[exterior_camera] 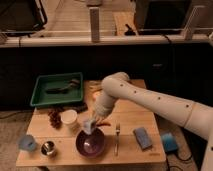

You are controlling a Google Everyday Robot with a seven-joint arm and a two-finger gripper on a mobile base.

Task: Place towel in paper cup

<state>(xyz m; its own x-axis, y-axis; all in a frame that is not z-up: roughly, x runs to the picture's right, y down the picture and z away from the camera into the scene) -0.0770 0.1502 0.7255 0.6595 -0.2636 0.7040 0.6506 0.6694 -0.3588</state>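
Note:
The white paper cup (69, 117) stands upright on the wooden table (130, 115), left of centre. My gripper (91, 125) hangs just right of the cup, over the far rim of a purple bowl (91, 143). A pale blue-grey lump shows at its tip; I cannot tell whether it is cloth or part of the gripper. A folded blue cloth (142, 137) that looks like the towel lies flat near the front right of the table, apart from the gripper. My white arm (150, 100) reaches in from the right.
A green tray (55, 90) sits at the back left with dark items in it. Grapes (54, 119) lie left of the cup. A blue cup (27, 143) and a metal cup (48, 148) stand at the front left. A fork (117, 137) lies right of the bowl.

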